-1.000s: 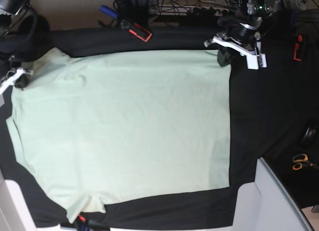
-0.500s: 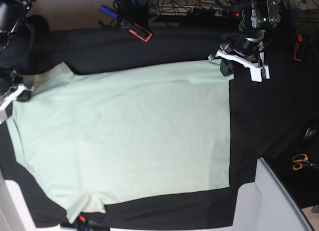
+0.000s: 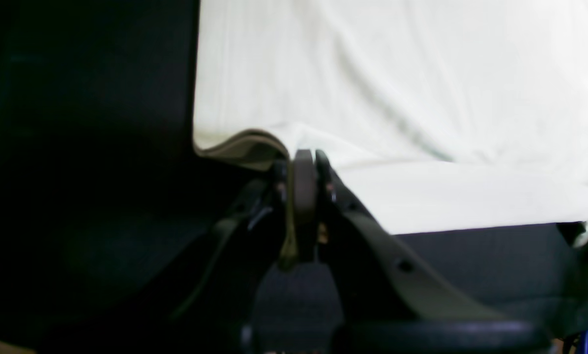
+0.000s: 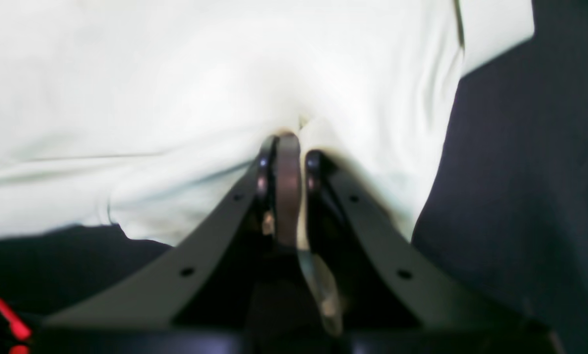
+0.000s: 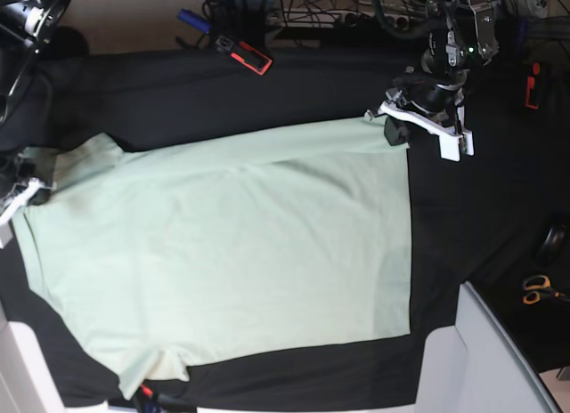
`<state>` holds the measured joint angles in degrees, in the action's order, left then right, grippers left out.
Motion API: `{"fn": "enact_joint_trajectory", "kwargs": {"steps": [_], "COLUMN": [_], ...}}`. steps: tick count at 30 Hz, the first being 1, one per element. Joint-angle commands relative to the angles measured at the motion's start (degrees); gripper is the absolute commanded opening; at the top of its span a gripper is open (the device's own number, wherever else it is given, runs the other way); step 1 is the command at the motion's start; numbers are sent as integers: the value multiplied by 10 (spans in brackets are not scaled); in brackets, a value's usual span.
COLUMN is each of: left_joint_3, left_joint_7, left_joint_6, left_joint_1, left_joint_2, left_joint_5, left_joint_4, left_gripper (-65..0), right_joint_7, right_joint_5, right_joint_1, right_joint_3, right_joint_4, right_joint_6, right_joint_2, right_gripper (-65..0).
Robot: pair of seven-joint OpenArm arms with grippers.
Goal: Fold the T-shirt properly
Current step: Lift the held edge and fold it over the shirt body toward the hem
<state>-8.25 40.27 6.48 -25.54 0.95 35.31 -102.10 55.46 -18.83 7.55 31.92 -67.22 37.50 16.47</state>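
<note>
Both grippers have dragged the far edge of the T-shirt (image 5: 223, 253) down-frame since the earlier base frames; top hem now sits lower, more black table (image 5: 267, 88) bare above it. Left gripper (image 5: 398, 133), upper right of base view, jaws closed tight on the shirt's top-right corner; wrist view shows the hem pinched between the fingers (image 3: 304, 167). Right gripper (image 5: 27, 192), left edge of frame, also clamped shut on cloth, at the sleeve/shoulder corner. Shirt lies spread flat across centre of the table, lower edge near the bottom of frame.

Step looks like folding the far edge toward the near one. To do well: move both arms level and together, keep the edge taut, lay it square.

Count: one shirt, two grippers, one pair of scissors (image 5: 537, 289) at lower right.
</note>
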Motion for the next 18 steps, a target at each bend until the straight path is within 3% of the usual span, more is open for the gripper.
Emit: {"fn": "enact_joint_trajectory", "kwargs": {"steps": [1, 13, 18], "left_joint_3": [-1, -6, -7], "left_joint_7": [-9, -8, 42], "left_joint_6": [4, 4, 4], "left_joint_1": [3, 58, 101], "left_joint_2": [2, 6, 6], "left_joint_5": [6, 5, 3], "left_joint_4": [-10, 13, 41], "left_gripper": [-650, -650, -650], "right_joint_7": [-22, -56, -58], "right_joint_5": [-4, 1, 2], "right_joint_1": [16, 59, 73], "right_joint_3": [-8, -34, -34], "right_joint_4": [-10, 61, 63], "right_joint_6": [2, 2, 2], "right_joint_2": [10, 13, 13], "right_gripper": [-650, -650, -650]}}
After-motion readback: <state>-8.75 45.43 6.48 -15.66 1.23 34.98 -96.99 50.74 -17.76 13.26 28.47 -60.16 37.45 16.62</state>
